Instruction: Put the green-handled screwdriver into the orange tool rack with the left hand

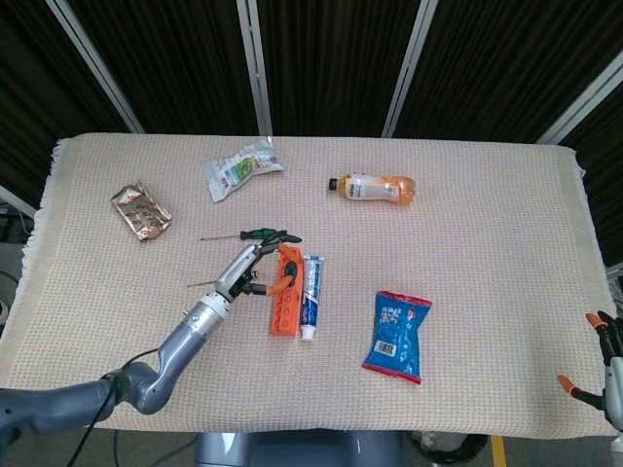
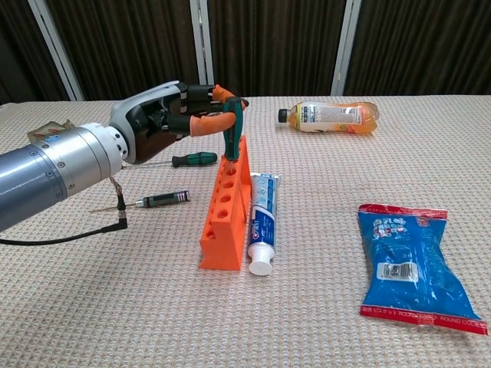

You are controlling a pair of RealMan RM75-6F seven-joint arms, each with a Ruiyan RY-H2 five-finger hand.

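The chest view shows the left hand (image 2: 165,119) pinching the green screwdriver (image 2: 232,130), which stands upright in a hole near the middle of the blocky orange rack (image 2: 225,204). The head view alone shows the right hand (image 1: 609,370) at the lower right edge; I cannot tell its state. The surface (image 1: 487,233) is bumpy woven cloth.

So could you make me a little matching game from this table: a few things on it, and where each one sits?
Things:
1. toothpaste tube
2. drink bottle
3. blue snack bag
4. green-handled screwdriver

Places:
A. pinched by the left hand, standing in the orange tool rack
B. far side, lying down
C. flat beside the rack
D. near right, alone

Pairs: 1-C, 2-B, 3-D, 4-A
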